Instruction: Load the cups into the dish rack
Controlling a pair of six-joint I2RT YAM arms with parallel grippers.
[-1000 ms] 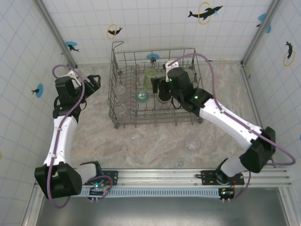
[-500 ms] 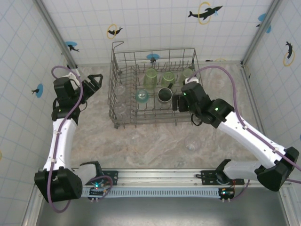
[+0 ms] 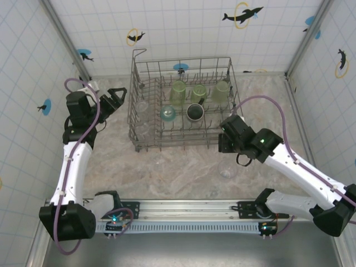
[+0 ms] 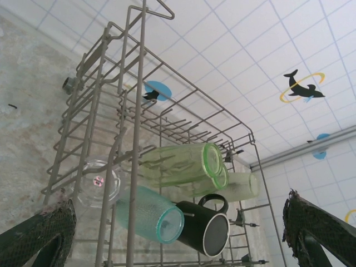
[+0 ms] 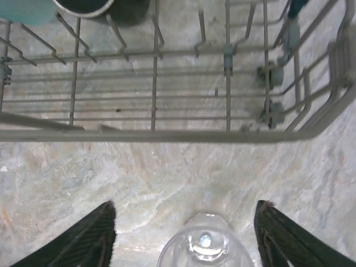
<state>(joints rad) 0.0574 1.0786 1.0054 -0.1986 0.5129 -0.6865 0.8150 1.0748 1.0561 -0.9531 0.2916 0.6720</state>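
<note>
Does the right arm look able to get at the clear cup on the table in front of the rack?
Probably yes: the clear cup stands in the open on the table, lined up between the open fingers of the right gripper, with the dish rack beyond it.

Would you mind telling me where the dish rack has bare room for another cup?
The near right part of the dish rack is bare tines, bordered by the black mug and the right wall. The far row is crowded with three green tumblers; the teal cup sits beside the mug, and clear cups line the left side.
</note>
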